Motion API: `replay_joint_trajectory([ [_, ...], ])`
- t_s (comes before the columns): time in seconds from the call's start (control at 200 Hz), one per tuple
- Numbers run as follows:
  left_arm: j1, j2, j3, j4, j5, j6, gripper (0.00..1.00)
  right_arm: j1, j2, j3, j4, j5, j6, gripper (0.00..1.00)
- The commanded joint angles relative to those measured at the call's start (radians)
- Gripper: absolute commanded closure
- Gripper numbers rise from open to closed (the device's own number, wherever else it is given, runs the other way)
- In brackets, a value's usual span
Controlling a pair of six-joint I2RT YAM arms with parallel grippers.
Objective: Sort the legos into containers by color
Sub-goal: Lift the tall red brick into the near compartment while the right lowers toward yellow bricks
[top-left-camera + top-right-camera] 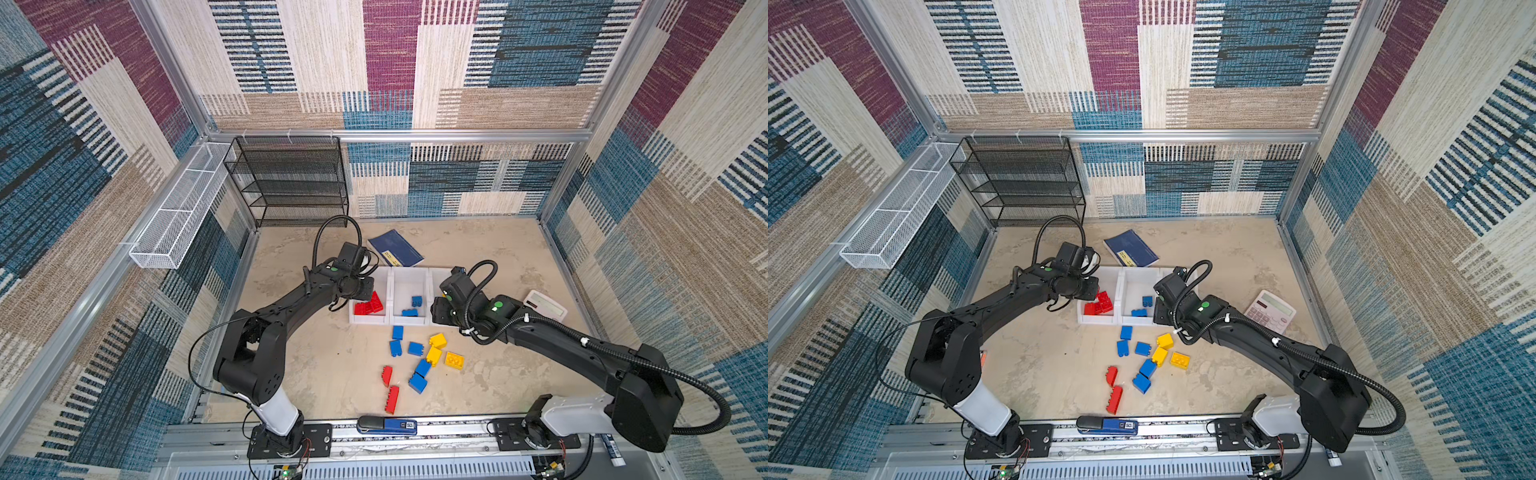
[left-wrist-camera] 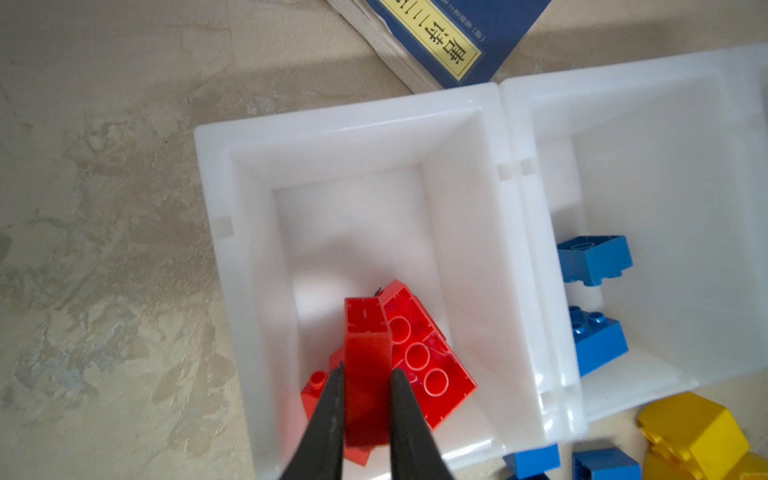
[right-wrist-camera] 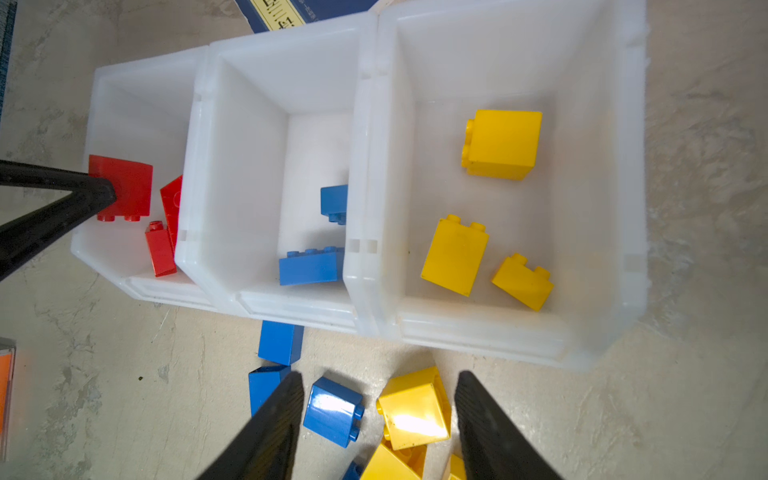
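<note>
Left wrist: claw (image 2: 365, 374), lego (image 2: 368, 328) inside bin (image 2: 332, 120)

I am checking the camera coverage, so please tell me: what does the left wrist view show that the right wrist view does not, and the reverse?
Only the left wrist view: the three round tubes under an oblong red brick in the bin with red bricks. Only the right wrist view: the third bin with three yellow bricks, and the open right pincer above loose bricks. Both: the left pincer around another red brick, and two blue bricks in the middle bin.
</note>
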Motion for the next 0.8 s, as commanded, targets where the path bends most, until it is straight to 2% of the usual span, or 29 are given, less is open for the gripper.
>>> replay_joint_trajectory([
  [0.0,0.002,-0.025,0.002,-0.015,0.002,0.012,0.52,0.002,-0.003,-0.002,0.001,0.017,0.014,0.38],
  [0.04,0.002,-0.038,-0.004,-0.016,-0.001,0.012,0.45,0.002,-0.001,-0.001,0.002,0.014,0.013,0.38],
  [0.11,0.002,-0.059,-0.012,-0.018,-0.005,0.009,0.43,0.001,0.003,0.001,0.004,0.013,0.013,0.38],
  [0.406,0.003,-0.175,-0.119,-0.012,-0.015,-0.018,0.43,0.001,0.019,-0.008,0.019,-0.005,0.008,0.38],
  [0.641,0.004,-0.284,-0.277,0.04,0.006,-0.096,0.42,0.005,0.052,-0.018,0.004,-0.035,-0.009,0.39],
  [0.796,0.005,-0.326,-0.33,0.036,0.004,-0.119,0.42,0.021,0.048,-0.049,-0.017,-0.036,0.004,0.4],
])
